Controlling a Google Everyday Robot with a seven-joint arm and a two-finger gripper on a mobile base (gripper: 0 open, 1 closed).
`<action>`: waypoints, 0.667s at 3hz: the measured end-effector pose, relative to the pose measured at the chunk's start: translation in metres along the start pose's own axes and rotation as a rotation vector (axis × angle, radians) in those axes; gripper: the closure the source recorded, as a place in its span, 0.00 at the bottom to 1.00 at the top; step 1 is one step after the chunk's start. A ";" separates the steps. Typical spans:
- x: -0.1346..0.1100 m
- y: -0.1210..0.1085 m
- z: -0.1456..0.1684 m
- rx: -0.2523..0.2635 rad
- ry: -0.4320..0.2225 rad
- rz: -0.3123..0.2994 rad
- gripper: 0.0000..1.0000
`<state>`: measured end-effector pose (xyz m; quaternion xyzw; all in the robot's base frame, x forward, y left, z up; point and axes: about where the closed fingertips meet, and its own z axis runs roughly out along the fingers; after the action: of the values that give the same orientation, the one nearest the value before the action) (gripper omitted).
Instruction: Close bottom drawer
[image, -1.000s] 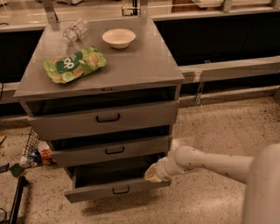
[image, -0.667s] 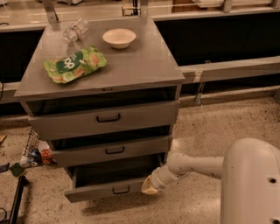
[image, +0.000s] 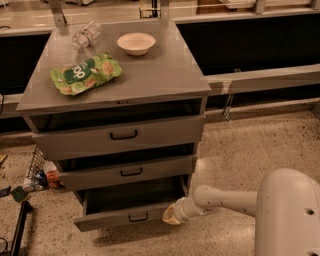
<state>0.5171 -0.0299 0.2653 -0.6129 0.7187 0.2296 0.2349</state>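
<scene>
Bottom drawer (image: 112, 219) found open; closing not yet done.
The bottom drawer stands pulled well out, its dark interior exposed. The hand (image: 171, 215) sits at the drawer's right front corner, against or just beside the front panel, right of its black handle (image: 138, 217). Whether the hand is open or closed cannot be told. Judgement: approach looks complete, while nearly the whole inward push remains. Directly above the drawer, the middle drawer (image: 125, 172) sits slightly proud. Further above, the table (image: 165, 75) carries a bowl (image: 136, 43) and a green bag (image: 86, 74).
</scene>
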 end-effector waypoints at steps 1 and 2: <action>0.024 -0.012 0.027 0.060 0.011 -0.039 1.00; 0.047 -0.027 0.053 0.083 0.056 -0.125 1.00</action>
<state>0.5403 -0.0371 0.1934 -0.6524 0.6943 0.1671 0.2538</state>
